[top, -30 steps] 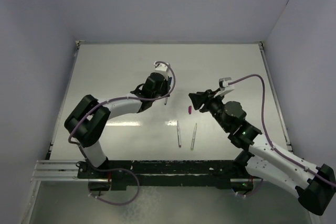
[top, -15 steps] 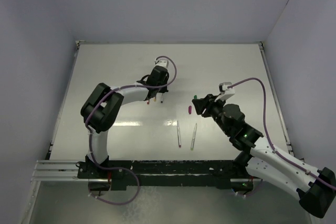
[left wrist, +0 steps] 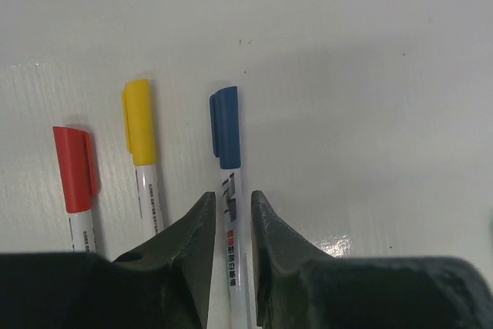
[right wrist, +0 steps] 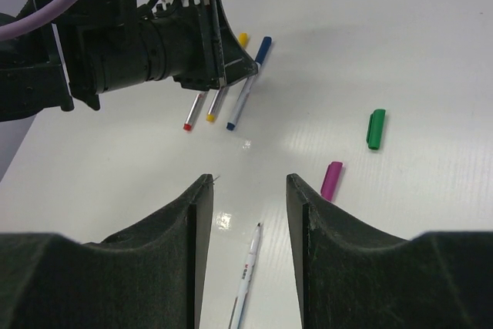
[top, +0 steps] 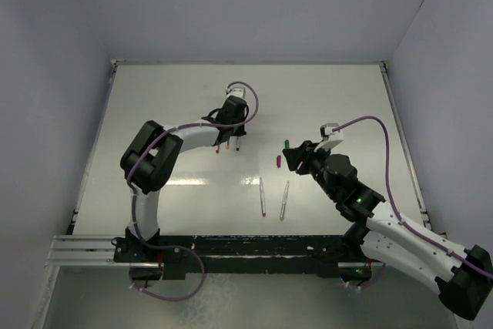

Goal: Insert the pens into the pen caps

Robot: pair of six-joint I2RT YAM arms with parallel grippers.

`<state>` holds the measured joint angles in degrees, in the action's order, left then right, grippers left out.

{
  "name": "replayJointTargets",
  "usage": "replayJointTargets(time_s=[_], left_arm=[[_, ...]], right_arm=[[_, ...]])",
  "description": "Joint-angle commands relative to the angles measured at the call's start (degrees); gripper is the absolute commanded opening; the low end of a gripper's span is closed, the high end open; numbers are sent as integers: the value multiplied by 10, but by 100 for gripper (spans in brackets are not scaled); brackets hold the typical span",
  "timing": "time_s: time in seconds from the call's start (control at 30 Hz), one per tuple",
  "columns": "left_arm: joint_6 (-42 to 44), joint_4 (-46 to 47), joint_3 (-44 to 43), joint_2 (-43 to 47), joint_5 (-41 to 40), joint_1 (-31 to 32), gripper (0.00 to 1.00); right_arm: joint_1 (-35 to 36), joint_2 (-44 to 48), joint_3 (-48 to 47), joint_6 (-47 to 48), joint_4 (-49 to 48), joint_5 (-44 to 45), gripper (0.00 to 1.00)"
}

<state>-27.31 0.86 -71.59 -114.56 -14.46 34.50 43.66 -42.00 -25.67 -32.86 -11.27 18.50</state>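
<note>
The left arm [top: 189, 138] is stretched forward and folded rightward over the far middle of the table [top: 154, 98], and the left gripper [top: 228, 141] is held low over the surface. In the left wrist view its jaws are seen parted only narrowly, and the barrel of the blue-capped pen [left wrist: 231, 225] lies lengthwise on the table between them. A thin strip of table appears to show on either side of the barrel, though whether a pad grazes it cannot be told with certainty. The blue cap [left wrist: 225, 125] projects past the fingertips. Just beside it, outside the jaws, the yellow-capped pen [left wrist: 140, 136] and the red-capped pen [left wrist: 77, 179] are laid roughly parallel, near one another but apart.

The right arm [top: 350, 190] is extended forward and leftward from its base, and the right gripper [top: 291, 158] is raised above the table and pointed toward the left gripper. Its jaws stand well apart and nothing is held between them. The purple cap [right wrist: 332, 180] and the green cap [right wrist: 375, 129] lie loose on the table outside the gap, beyond one finger, with the purple cap the nearer. One of the two uncapped pens [top: 263, 196] is seen in the right wrist view below the gap, flat on the table; the other uncapped pen [top: 285, 200] lies just beside it.
</note>
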Motion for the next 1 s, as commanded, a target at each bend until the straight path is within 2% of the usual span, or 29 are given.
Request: replayJointTargets(time_s=[0.0,0.33,0.47,0.57,0.67,0.8,0.97], left_arm=[[-4,10,-27,5,-6,-4,28],[2,13,-13,78,24,-4,31],[0,14,19,115,42,1,32],[-2,15,58,150,39,12,33],[-2,3,99,183,20,39,34],[-3,-16,151,218,-38,122,34],[-34,-50,188,228,-42,183,35]], right_arm=[[2,0,0,-5,-18,5,45],[1,-11,-1,-20,-11,4,45],[2,-2,15,-41,-31,44,58],[1,0,15,-42,-29,76,55],[0,-8,0,-40,-13,108,53],[-5,-28,-26,-58,33,170,56],[-42,-49,-37,-47,38,145,58]])
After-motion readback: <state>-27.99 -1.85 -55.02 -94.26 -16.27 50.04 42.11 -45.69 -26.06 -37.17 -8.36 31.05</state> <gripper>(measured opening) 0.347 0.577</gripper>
